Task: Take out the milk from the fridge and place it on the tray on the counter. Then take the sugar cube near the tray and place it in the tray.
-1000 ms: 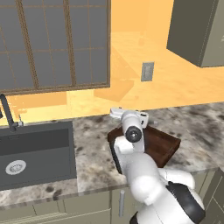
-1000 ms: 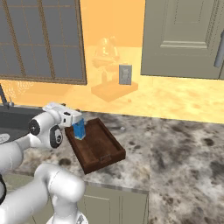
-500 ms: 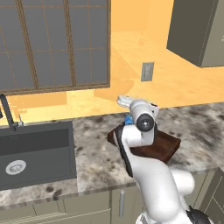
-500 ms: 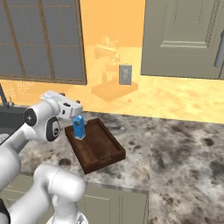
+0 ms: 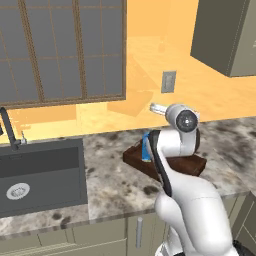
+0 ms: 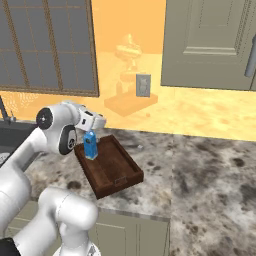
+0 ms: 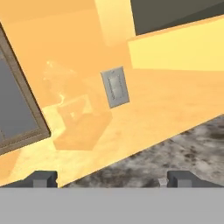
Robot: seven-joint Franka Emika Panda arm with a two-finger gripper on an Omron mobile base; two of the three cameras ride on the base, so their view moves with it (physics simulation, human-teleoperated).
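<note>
The blue milk [image 6: 90,145] carton stands upright in the back left corner of the dark wooden tray [image 6: 119,176] on the speckled counter [image 6: 205,170]. In the left base view the milk [image 5: 145,146] peeks out behind my arm, on the tray [image 5: 191,163]. My gripper [image 6: 101,120] hangs open a little above the carton, apart from it, pointing at the back wall. Its fingertips [image 7: 43,178] are spread wide with nothing between them. A tiny pale sugar cube [image 6: 140,147] lies on the counter just right of the tray. The fridge is out of view.
A dark sink [image 5: 40,170] with a black faucet [image 5: 7,127] is set into the counter to the left. A wall outlet [image 6: 143,85] sits on the orange wall behind the tray. A grey upper cabinet [image 6: 210,40] hangs at the right and a window [image 5: 60,50] at the left.
My gripper has risen from beside the milk carton and turned toward the wall, now open. The carton stays standing in the tray.
</note>
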